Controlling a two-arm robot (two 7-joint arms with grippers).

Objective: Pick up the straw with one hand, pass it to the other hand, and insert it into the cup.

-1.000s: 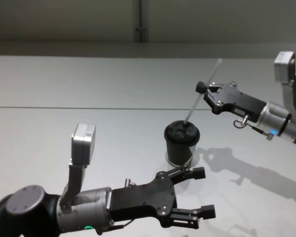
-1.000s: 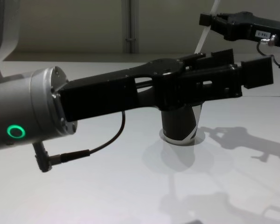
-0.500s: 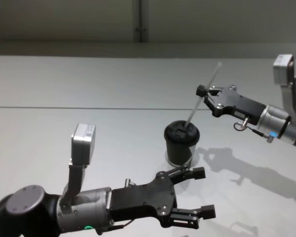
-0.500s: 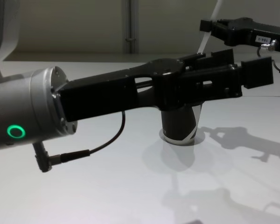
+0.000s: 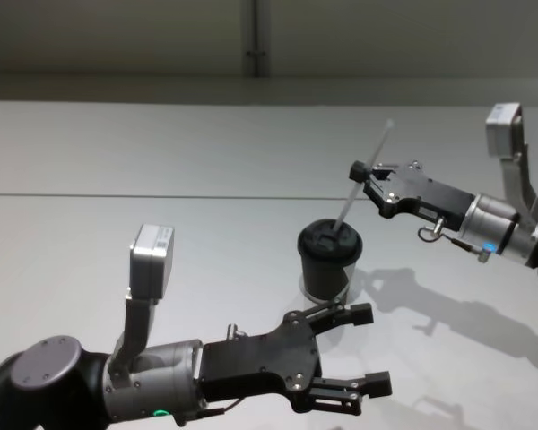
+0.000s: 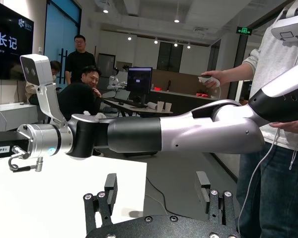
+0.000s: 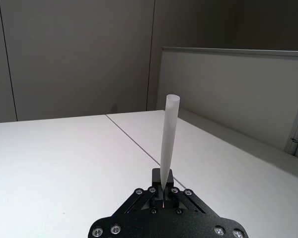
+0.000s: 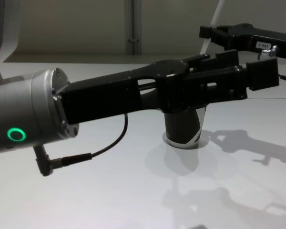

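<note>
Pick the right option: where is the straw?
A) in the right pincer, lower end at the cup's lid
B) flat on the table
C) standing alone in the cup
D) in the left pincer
A: the right pincer is shut on the straw, whose lower end meets the lid of the cup; the left pincer is open, empty.

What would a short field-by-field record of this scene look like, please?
cup: upright on the table, lid on
straw: tilted, lower end at the lid, upper end leaning to the robot's right
right claw: shut on the straw around mid-length, above and right of the cup
left claw: open, empty, low on the near side of the cup
insertion: how far the straw passes through the lid cannot be told
</note>
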